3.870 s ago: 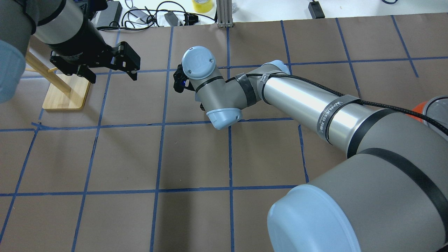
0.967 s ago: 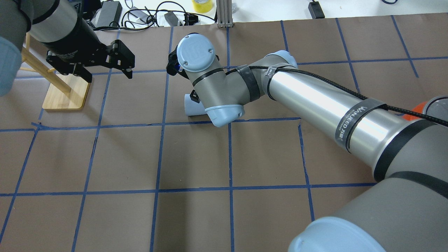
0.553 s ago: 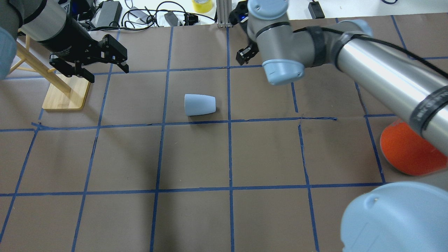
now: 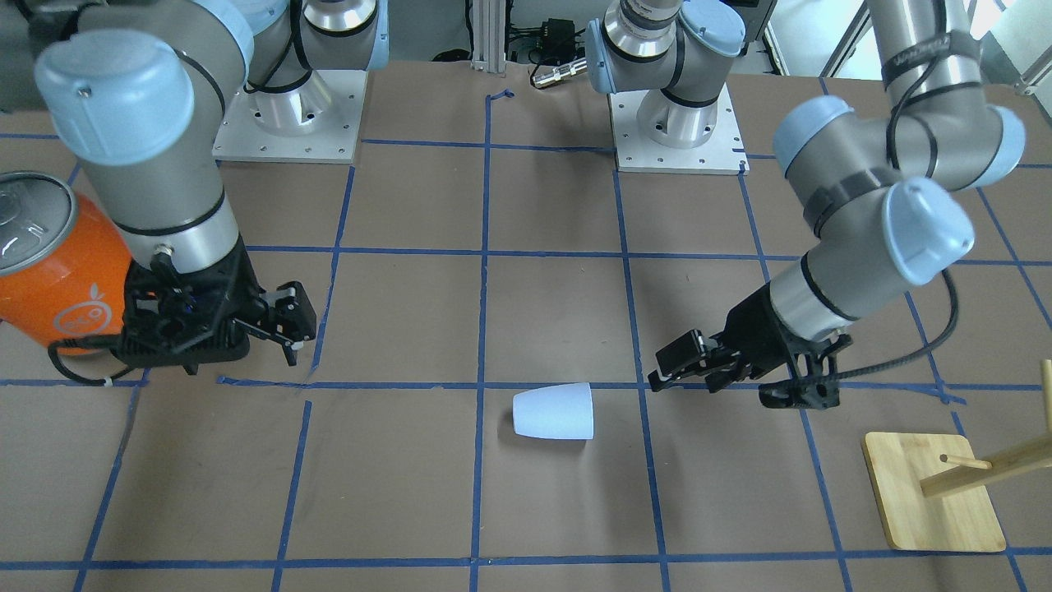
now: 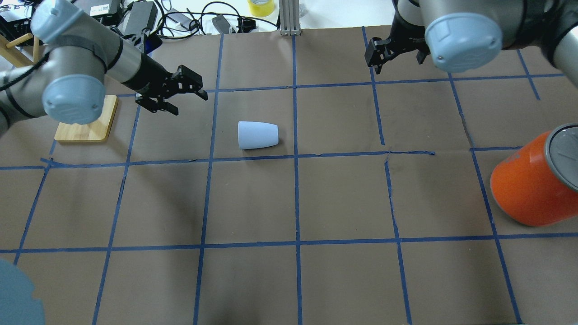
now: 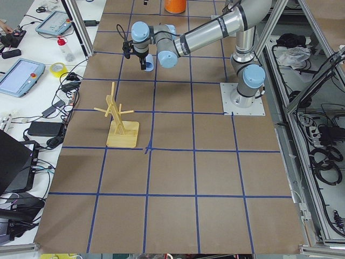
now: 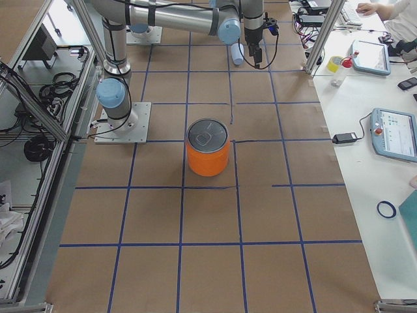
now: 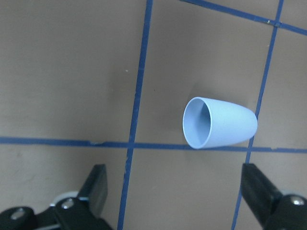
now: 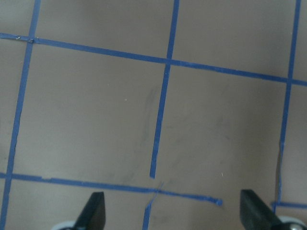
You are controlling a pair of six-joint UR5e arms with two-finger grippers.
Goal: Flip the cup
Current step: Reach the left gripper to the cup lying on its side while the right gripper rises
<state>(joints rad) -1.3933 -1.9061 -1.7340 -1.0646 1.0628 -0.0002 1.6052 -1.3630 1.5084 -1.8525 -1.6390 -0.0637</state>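
The cup (image 5: 257, 135) is a small pale blue-white tumbler lying on its side on the brown table, its open mouth toward my left gripper. It also shows in the front view (image 4: 555, 411) and the left wrist view (image 8: 220, 123). My left gripper (image 5: 188, 103) is open and empty, a short way to the left of and beyond the cup; it shows in the front view (image 4: 660, 370) and its wrist view (image 8: 176, 191). My right gripper (image 5: 375, 56) is open and empty, far right of the cup near the table's far edge (image 4: 302, 333) (image 9: 172, 213).
A big orange can (image 5: 533, 189) with a silver lid stands at the right (image 4: 57, 271). A wooden peg stand (image 5: 88, 124) (image 4: 933, 493) sits at the far left behind my left arm. Cables and a tape roll lie beyond the far edge.
My right gripper has let go of the cup and drawn back up and to the right, leaving it on its side. My left gripper has moved right toward the cup.
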